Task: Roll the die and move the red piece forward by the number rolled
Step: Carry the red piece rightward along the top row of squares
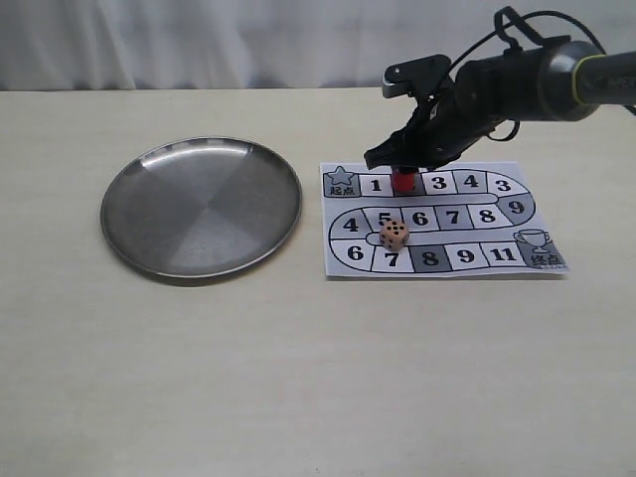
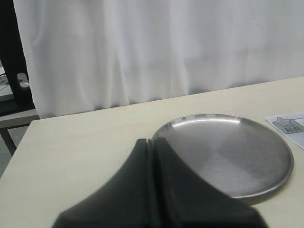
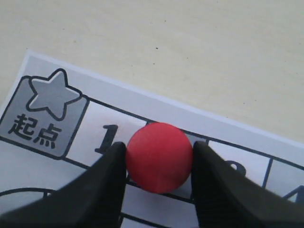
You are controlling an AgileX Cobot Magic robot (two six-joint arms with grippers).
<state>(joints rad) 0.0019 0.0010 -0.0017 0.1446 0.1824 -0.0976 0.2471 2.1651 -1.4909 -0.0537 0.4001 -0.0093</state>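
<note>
The red piece [image 1: 404, 181] stands upright on the paper game board [image 1: 437, 221], in the top row between squares 1 and 3. My right gripper [image 1: 402, 165] comes down on it from the right. Seen from the right wrist, both black fingers [image 3: 110, 175] press the sides of the red piece [image 3: 159, 156], so the right gripper [image 3: 159, 153] is shut on it. The tan die [image 1: 394, 234] rests on the board near squares 5 and 7, several pips up. The left gripper [image 2: 153, 142] is shut and empty, near the steel plate [image 2: 266, 156]; it does not show in the exterior view.
A round steel plate [image 1: 169, 164] lies on the table left of the board. The board's start star [image 3: 53, 92] is beside square 1. White curtain hangs behind the table's far edge.
</note>
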